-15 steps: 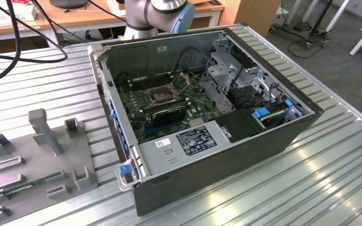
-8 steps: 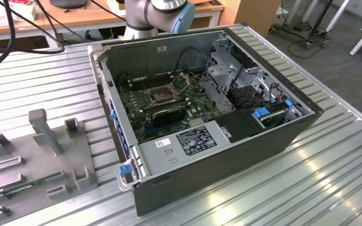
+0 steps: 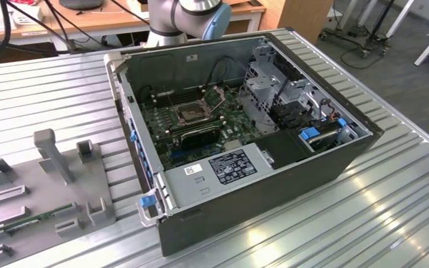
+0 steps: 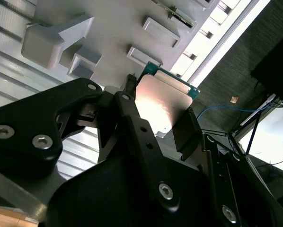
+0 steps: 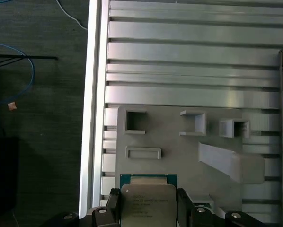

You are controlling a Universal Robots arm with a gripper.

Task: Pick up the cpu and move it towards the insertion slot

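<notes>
My jaws are clamped on the cpu (image 5: pixel 148 203): my gripper (image 5: pixel 147 210) pinches two opposite edges, holding the chip above the grey holder tray (image 5: pixel 179 142). So thin an edge hold could let it tilt or slip on a sharp swing. The insertion slot (image 3: pixel 192 114) lies inside the open computer case (image 3: pixel 289 190), towards the exterior view's right of the tray. The case's walls, drive cage (image 3: pixel 270 84) and black cables (image 3: pixel 218 70) crowd the slot, but the slatted table (image 3: pixel 51 95) gives room
</notes>
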